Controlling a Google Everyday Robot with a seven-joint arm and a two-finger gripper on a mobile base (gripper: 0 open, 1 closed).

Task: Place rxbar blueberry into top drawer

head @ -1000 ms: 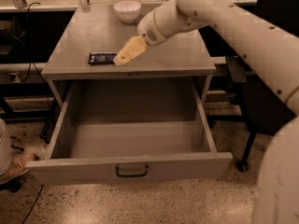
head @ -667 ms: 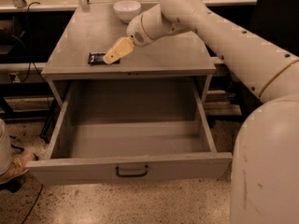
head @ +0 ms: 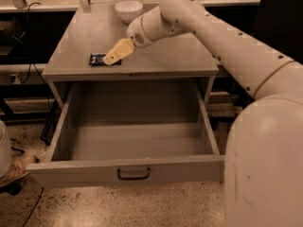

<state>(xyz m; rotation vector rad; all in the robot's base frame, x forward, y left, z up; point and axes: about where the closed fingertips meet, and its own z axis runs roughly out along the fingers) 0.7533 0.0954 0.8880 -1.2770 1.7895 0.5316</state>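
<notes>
The rxbar blueberry (head: 98, 59) is a small dark flat bar lying near the front left of the grey cabinet top (head: 161, 56). My gripper (head: 112, 57), with tan fingers, reaches down from the white arm and sits right over the bar's right end. The top drawer (head: 130, 171) is pulled wide open below; its inside is bare, and a dark curved handle (head: 133, 175) sits at the centre of its front panel.
A white bowl (head: 129, 10) stands at the back of the cabinet top. My white arm spans from the right across the top. My robot body (head: 265, 164) fills the lower right. Dark cables and shelving lie at the left.
My gripper has moved left and down across the cabinet top, from beside the bar to right over its right end. The bar and the drawer have not moved.
</notes>
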